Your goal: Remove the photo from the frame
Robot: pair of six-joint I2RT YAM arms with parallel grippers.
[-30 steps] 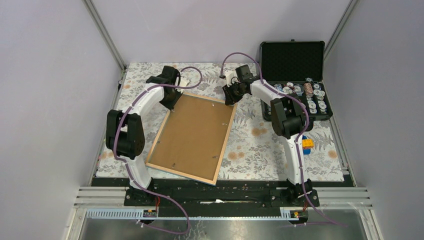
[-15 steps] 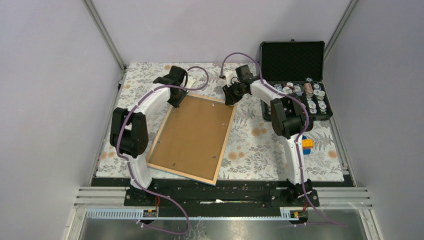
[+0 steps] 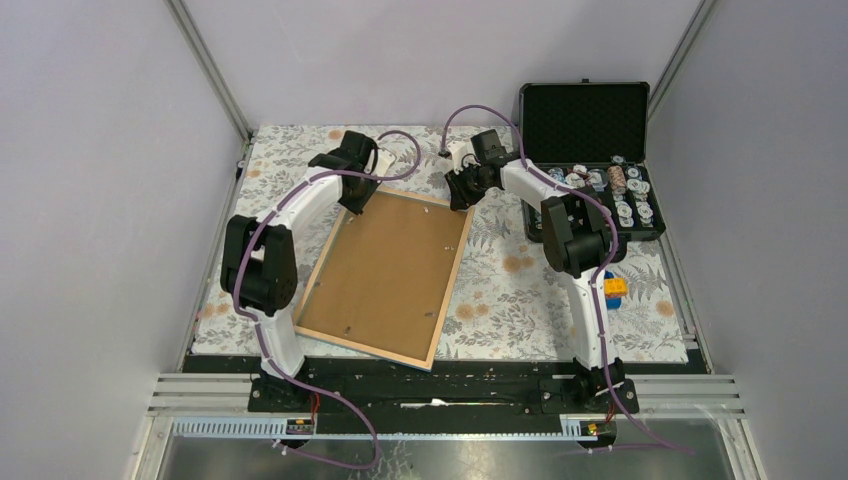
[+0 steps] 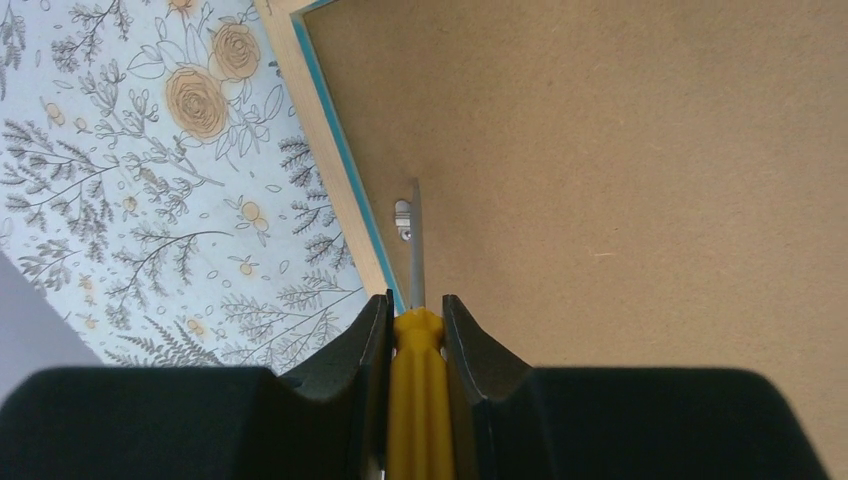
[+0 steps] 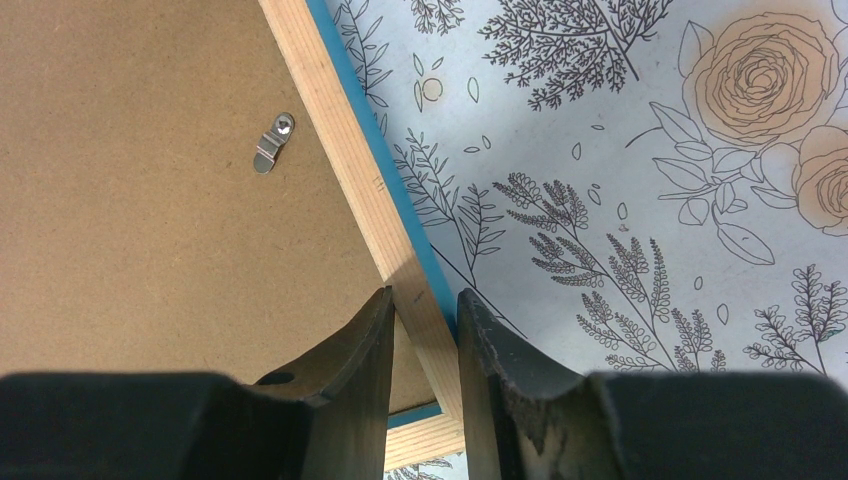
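A: Checking handling — the frame (image 3: 385,275) lies face down on the floral surface (image 3: 520,290), brown backing board (image 4: 620,180) up. Stiff and flat, probably light. If it's glazed, it's fragile.

B: Where's the photo?

A: Not visible. Presumably under the board, so expect it to be thin and easy to crease. Lift it by an edge once the board is off.

B: And the arms?

A: The left tool (image 4: 417,315) is clamped on a yellow-handled screwdriver (image 4: 418,400), blade tip at a metal clip (image 4: 404,218) just inside the rim. The right tool (image 5: 425,305) straddles the pale wood rim near a far corner. It looks closed on it, though contact is hard to confirm from that angle.

B: Best hold on the frame?

A: The rim — the board is too flat to pinch.

B: Any writing?

A: None legible. No brand, no label.
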